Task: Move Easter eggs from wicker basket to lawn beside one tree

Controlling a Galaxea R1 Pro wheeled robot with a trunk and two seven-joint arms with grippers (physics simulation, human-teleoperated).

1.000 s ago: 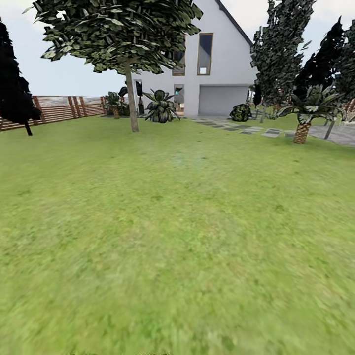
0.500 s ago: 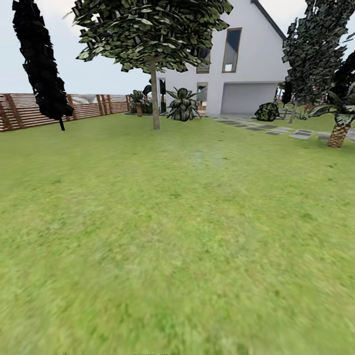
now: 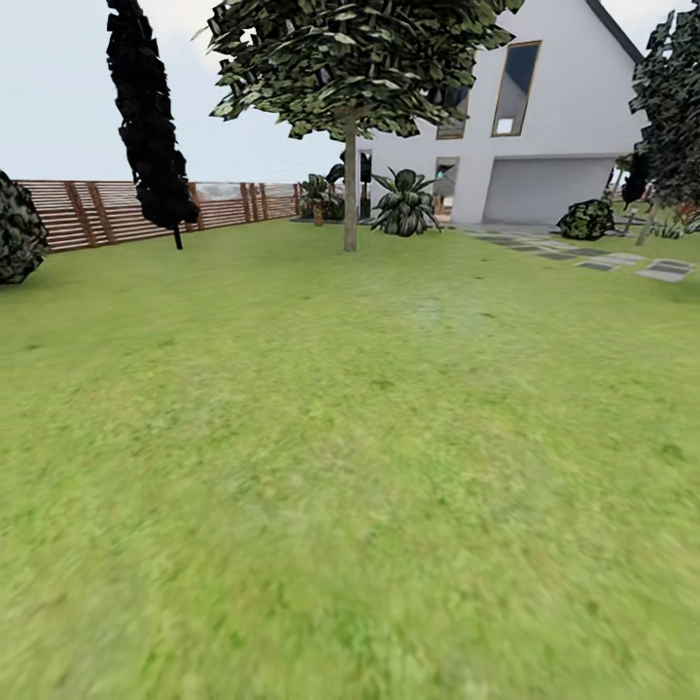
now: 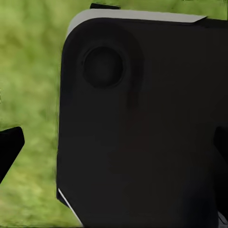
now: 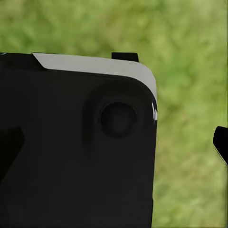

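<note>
The lawn spreads wide in the head view, mottled green and blurred up close. A tree with a slim grey-beige trunk and a low dark leafy canopy stands far ahead, a little right of the middle. The Easter eggs and the wicker basket are out of view. In the left wrist view my left gripper has its dark fingertips far apart at the picture's edges, with a black body panel and grass behind. My right gripper stands the same way, one fingertip against grass.
A brown slat fence runs along the far left, with a tall dark cypress in front and a round bush at the left edge. A white house, spiky plants and grey stepping stones lie far right.
The whole head picture has slid to the right, so the camera has turned left. The left bush has come into view; the palm at the right has left it.
</note>
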